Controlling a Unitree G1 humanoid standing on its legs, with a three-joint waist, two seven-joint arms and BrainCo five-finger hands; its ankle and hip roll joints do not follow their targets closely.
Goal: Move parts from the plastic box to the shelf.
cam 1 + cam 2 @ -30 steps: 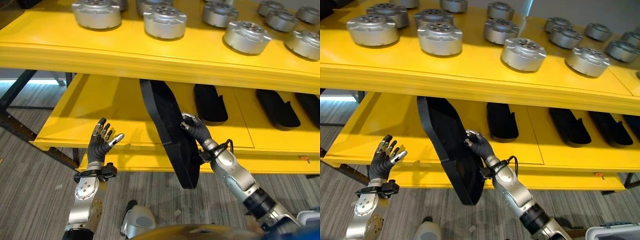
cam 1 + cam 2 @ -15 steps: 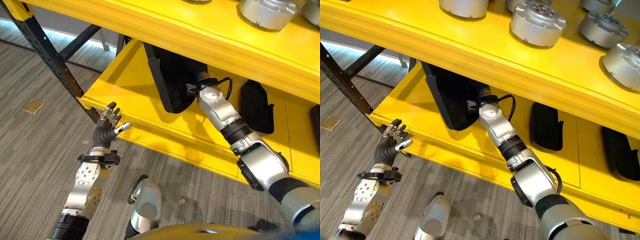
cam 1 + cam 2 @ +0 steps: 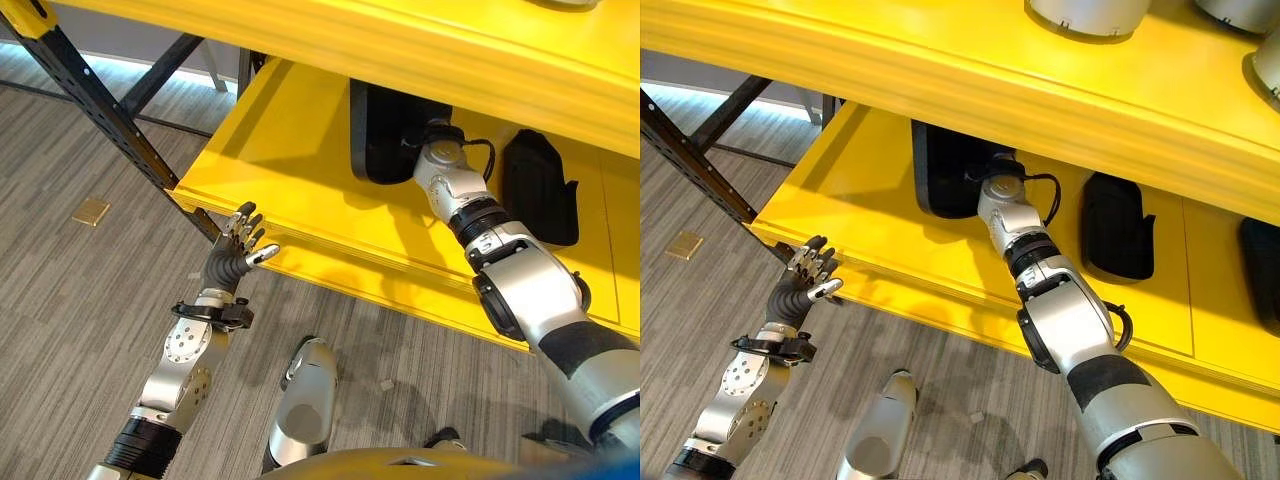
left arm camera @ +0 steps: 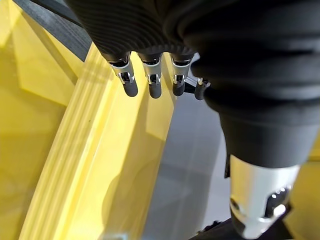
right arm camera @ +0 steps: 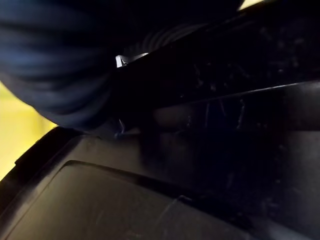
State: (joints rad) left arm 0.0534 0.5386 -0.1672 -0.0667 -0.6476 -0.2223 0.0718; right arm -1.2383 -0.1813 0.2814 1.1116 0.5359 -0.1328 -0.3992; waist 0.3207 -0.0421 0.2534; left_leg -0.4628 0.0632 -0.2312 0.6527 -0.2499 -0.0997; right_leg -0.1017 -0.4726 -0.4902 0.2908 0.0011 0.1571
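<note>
A flat black part (image 3: 385, 140) is held roughly level deep on the lower yellow shelf (image 3: 290, 170), partly hidden under the upper shelf (image 3: 400, 50). My right hand (image 3: 997, 168) reaches in along the shelf and is shut on the part's right side. In the right wrist view the black part (image 5: 200, 175) lies right against the hand's dark cover. My left hand (image 3: 232, 265) is open with straight fingers (image 4: 150, 85), empty, just in front of the lower shelf's front lip.
More black parts (image 3: 538, 185) (image 3: 1265, 270) lie further right on the lower shelf. Silver round parts (image 3: 1090, 12) sit on the upper shelf. A dark steel frame post (image 3: 100, 105) slants at the left. A small tan square (image 3: 91, 211) lies on the floor.
My right hand has carried the black part from in front of the shelf deep onto the lower shelf. The camera has tipped down. The left hand stays open by the shelf's lip.
</note>
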